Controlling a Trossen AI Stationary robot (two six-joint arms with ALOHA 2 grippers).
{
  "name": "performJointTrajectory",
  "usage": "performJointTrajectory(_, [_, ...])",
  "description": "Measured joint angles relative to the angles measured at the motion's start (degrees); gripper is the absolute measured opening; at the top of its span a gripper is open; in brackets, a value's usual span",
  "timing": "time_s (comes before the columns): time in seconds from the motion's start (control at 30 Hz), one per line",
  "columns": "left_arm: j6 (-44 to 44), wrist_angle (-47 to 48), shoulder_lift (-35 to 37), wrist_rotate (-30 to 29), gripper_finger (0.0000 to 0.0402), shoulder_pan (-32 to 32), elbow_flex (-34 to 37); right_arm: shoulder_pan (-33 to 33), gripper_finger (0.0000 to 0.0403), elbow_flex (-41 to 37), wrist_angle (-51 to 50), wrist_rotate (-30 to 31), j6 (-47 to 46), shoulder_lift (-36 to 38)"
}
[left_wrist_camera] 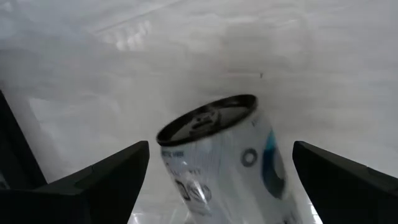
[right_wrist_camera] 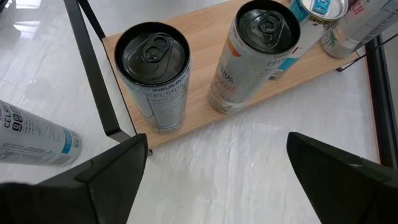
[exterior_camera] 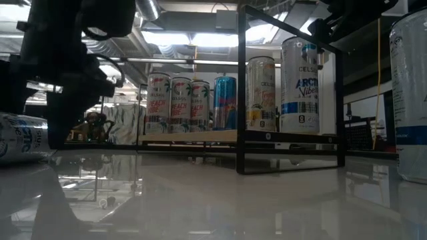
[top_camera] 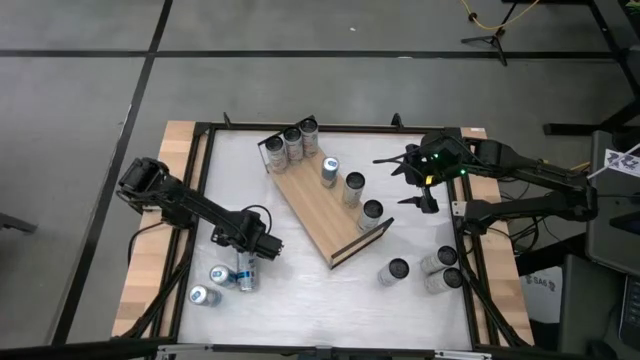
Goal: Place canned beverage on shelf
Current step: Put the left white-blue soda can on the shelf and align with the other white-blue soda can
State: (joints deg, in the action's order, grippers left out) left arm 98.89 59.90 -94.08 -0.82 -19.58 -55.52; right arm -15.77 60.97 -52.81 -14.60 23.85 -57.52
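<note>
The shelf (top_camera: 318, 207), a light wooden board with black wire rails at its ends, lies aslant mid-table and carries several upright cans (top_camera: 353, 187). A silver-and-blue can (left_wrist_camera: 224, 155) lies on its side near the table's front left (top_camera: 245, 274). My left gripper (left_wrist_camera: 221, 180) hangs over it, pointing down and open. Its fingers stand on either side of the can without touching. My right gripper (right_wrist_camera: 214, 180) waits open and raised beside the shelf's right end (top_camera: 415, 188), nothing between its fingers.
Two more cans (top_camera: 220, 273) (top_camera: 200, 295) lie beside the one under my left gripper. Three cans (top_camera: 394, 271) (top_camera: 438, 260) (top_camera: 443, 281) stand or lie at the front right. The table's black frame (top_camera: 200, 180) runs around the white top.
</note>
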Motion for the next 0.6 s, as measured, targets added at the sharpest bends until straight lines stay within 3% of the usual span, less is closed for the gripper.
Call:
performJointTrajectory(0.23, [-0.02,-1.19,0.0,-0.91,0.038,0.18,0.92,0.01,0.0379,0.0,-0.01,0.01,0.01,0.0])
performJointTrajectory(0.6, [-0.04,-1.47,0.0,-1.41,0.0304,0.16,0.93,0.01,0.0379,0.01,-0.01,0.0,0.01,0.02])
